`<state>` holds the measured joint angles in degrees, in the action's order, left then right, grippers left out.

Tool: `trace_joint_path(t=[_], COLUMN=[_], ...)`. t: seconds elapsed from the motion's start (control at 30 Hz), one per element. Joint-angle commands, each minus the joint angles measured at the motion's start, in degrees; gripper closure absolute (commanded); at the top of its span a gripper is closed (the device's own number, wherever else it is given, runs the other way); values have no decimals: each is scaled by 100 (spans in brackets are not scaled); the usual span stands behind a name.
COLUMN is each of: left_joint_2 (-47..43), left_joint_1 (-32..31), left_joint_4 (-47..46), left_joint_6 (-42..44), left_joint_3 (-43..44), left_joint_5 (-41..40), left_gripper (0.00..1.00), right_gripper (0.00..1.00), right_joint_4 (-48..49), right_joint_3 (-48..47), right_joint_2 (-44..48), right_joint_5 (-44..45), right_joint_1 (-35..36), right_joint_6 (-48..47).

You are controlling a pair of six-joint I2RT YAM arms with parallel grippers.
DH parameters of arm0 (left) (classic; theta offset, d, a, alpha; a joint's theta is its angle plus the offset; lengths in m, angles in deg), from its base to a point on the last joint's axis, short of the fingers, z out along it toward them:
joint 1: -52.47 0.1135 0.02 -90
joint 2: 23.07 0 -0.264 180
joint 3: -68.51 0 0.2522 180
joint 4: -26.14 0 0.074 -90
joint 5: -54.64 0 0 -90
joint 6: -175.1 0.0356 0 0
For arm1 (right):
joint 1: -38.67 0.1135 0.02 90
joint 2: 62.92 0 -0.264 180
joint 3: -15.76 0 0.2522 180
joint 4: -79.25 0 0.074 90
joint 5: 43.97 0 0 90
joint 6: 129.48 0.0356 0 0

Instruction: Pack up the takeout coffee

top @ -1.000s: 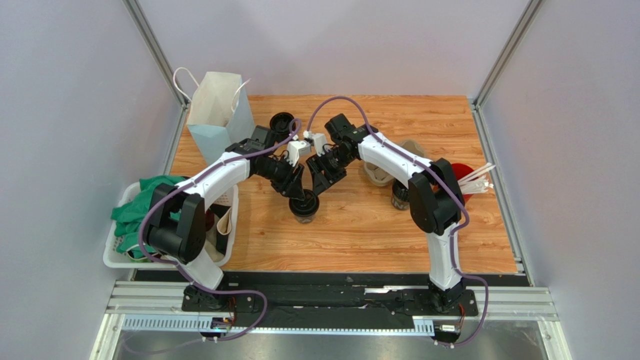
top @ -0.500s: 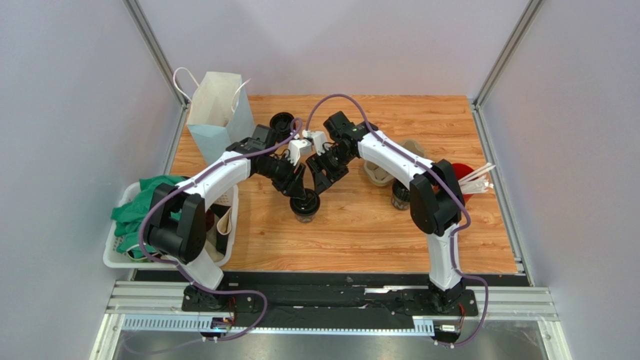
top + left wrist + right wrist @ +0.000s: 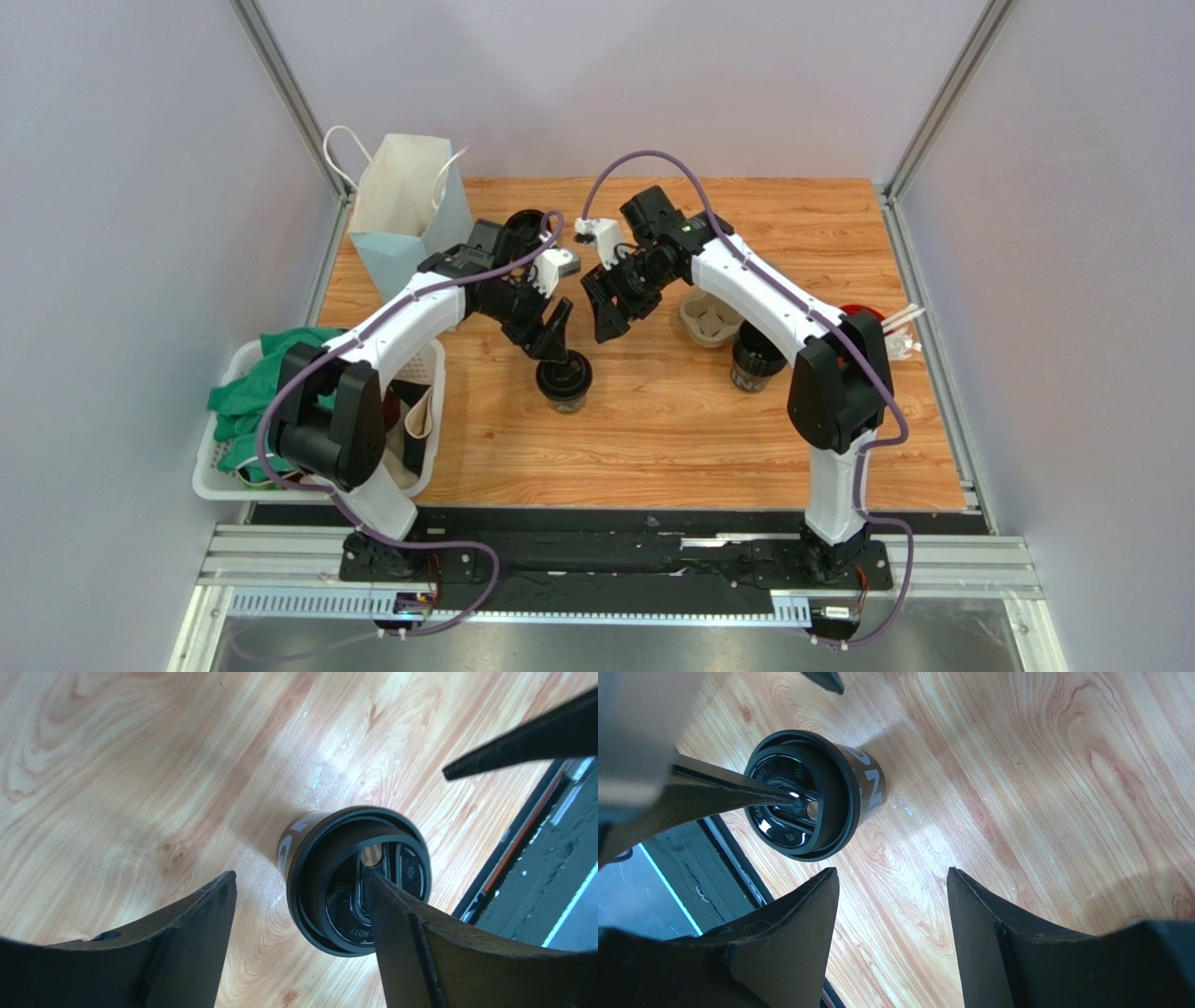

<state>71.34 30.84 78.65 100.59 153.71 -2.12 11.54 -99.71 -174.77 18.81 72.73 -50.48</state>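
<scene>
The takeout coffee [image 3: 565, 381], a small black cup with a black lid, stands upright on the wooden table. My left gripper [image 3: 550, 329] hangs open just beyond and above it. In the left wrist view the cup [image 3: 358, 882] sits below the open left gripper [image 3: 300, 880], partly behind the right finger, and is not gripped. My right gripper [image 3: 606, 311] is open and empty, up and to the right of the cup. In the right wrist view the cup [image 3: 808, 794] lies beyond the open right gripper [image 3: 892, 875]. The cardboard cup tray [image 3: 709, 322] lies right of centre.
A second dark cup [image 3: 755, 361] stands by the tray, and a red cup with white straws [image 3: 873, 325] is behind the right arm. A paper bag [image 3: 407, 210] and another black cup [image 3: 526, 227] are at the far left. A white basket with green cloth [image 3: 246, 420] is at the left edge.
Both grippers have drawn back from the coffee toward the far side, leaving it standing. The right arm has risen a little.
</scene>
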Motion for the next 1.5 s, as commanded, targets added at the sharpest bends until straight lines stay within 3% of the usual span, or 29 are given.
trace_joint_path(t=[0.0, 0.33, 0.53, 0.67, 0.8, 0.93, 1.47], left_joint_2=[-300, -924, -1205, -1285, -1495, -1645, -1979], left_joint_1=[132, 615, 1029, 1458, 1960, 2310, 2470], left_joint_4=[63, 695, 942, 1056, 794, 635, 310], left_joint_6=[-80, -204, -222, -309, -520, -546, -670], left_joint_3=[528, 2083, 2725, 2744, 2481, 2244, 1759], left_joint_5=[455, 904, -105, -563, -414, -634, -933], left_gripper=[20, 4, 3, 2, 2, 1, 1], right_gripper=[39, 39, 39, 40, 41, 48, 56], right_joint_4=[166, 201, 315, 421, 535, 483, 544], right_joint_3=[-139, -191, -235, -253, -270, -227, 160], right_joint_2=[348, 568, 498, 445, 340, 190, 15], right_joint_5=[-38, 85, 516, 823, 991, 1202, 1588], right_joint_1=[21, -23, 144, 320, 539, 663, 1208], right_joint_6=[-25, 99, 46, 125, 256, 476, 503])
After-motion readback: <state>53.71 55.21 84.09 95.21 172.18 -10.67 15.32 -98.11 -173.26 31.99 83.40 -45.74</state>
